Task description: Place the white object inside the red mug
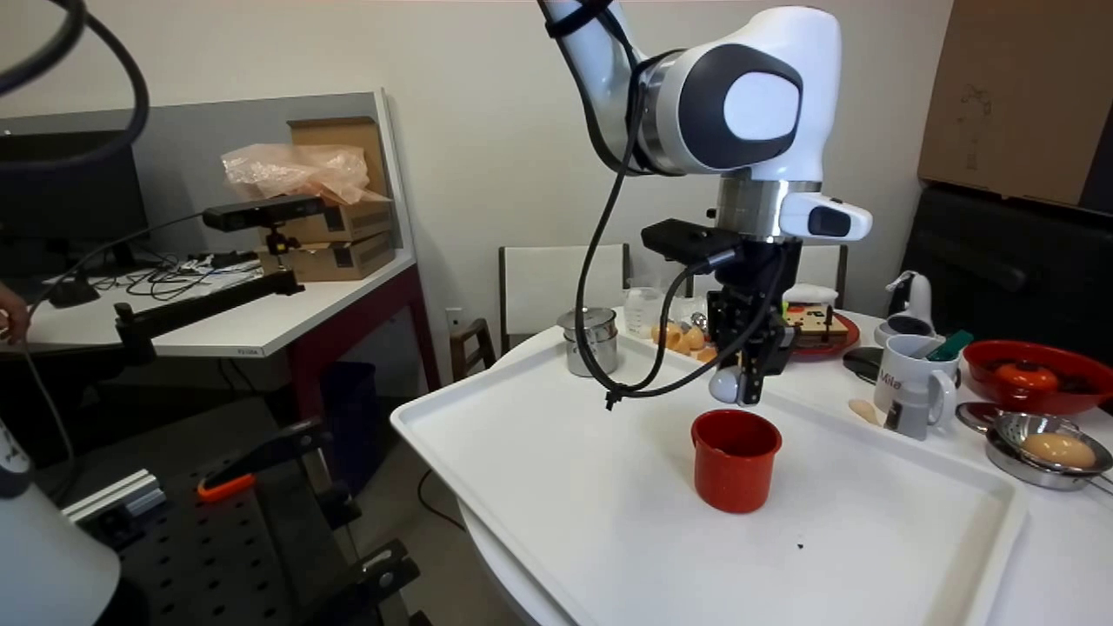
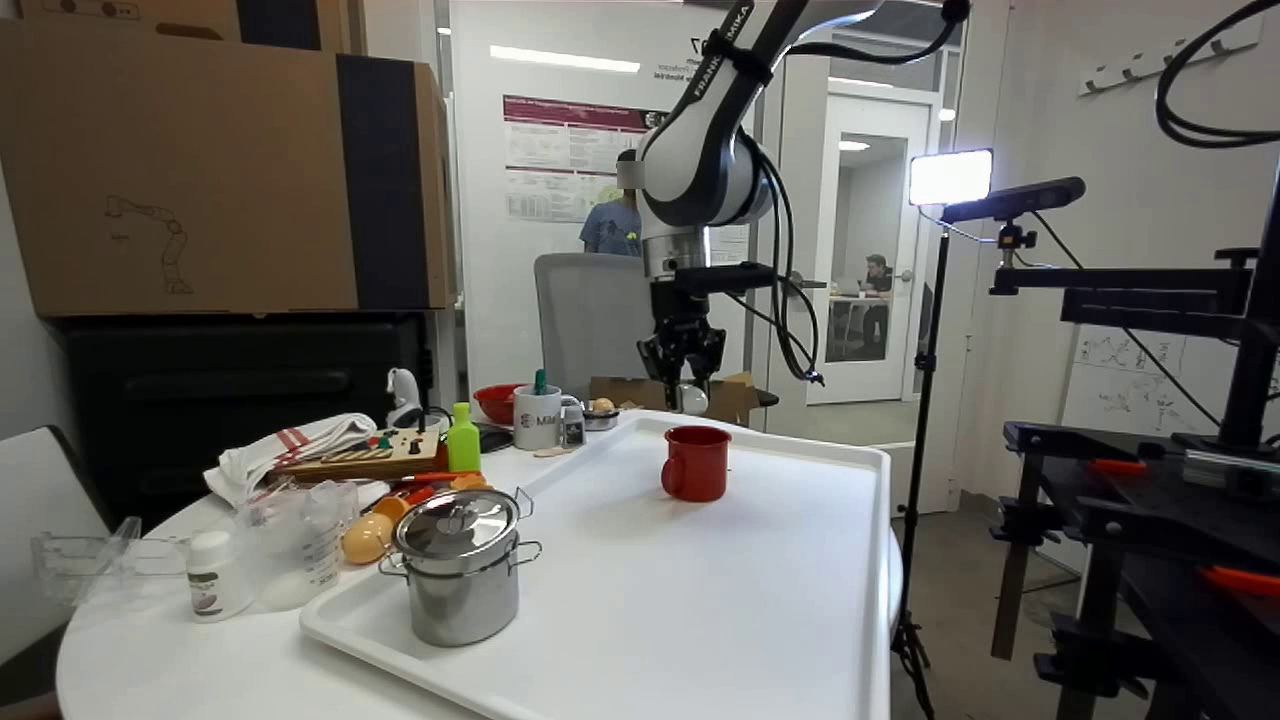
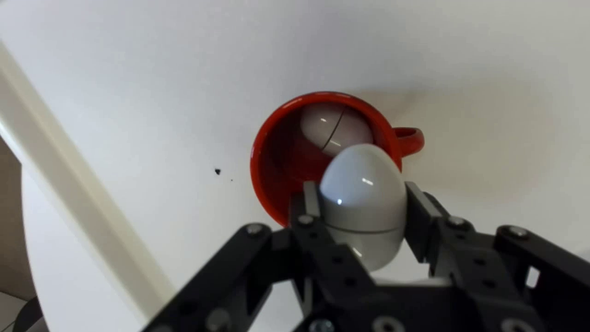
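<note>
The white object is a glossy egg-shaped item with a dark seam (image 3: 364, 184). My gripper (image 3: 363, 203) is shut on it, one finger on each side. The white object also shows in both exterior views (image 1: 724, 385) (image 2: 693, 399), below the gripper's fingers (image 1: 741, 382). The red mug (image 1: 733, 480) stands upright on the tray, also in view here (image 2: 697, 470). The held object is above the mug's mouth, apart from it. In the wrist view it overlaps the handle-side lower part of the mug (image 3: 276, 152). A second white seamed item (image 3: 322, 124) lies inside the mug.
A white tray (image 1: 565, 452) with a raised rim bears the mug. A lidded steel pot (image 2: 463, 600) stands at a tray corner. Around the tray are a white mug (image 1: 904, 376), a red bowl (image 1: 1078, 402), a steel strainer (image 1: 1030, 476) and a green bottle (image 2: 463, 445).
</note>
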Robot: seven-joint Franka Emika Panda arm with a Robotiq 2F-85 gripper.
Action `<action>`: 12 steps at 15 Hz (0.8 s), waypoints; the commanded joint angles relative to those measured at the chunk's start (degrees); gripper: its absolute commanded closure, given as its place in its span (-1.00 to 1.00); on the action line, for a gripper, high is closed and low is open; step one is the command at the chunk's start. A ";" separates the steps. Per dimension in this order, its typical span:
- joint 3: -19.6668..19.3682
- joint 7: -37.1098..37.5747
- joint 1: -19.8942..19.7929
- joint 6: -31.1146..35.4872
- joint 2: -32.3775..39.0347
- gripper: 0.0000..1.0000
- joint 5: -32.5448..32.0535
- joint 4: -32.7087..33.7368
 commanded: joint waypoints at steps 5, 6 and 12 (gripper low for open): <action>-0.62 0.05 0.59 -0.20 -0.16 0.12 0.63 -0.39; -0.62 0.05 0.59 -0.20 -0.16 0.12 0.63 -0.39; -0.68 0.27 0.72 -0.20 -0.01 -0.82 0.58 -0.20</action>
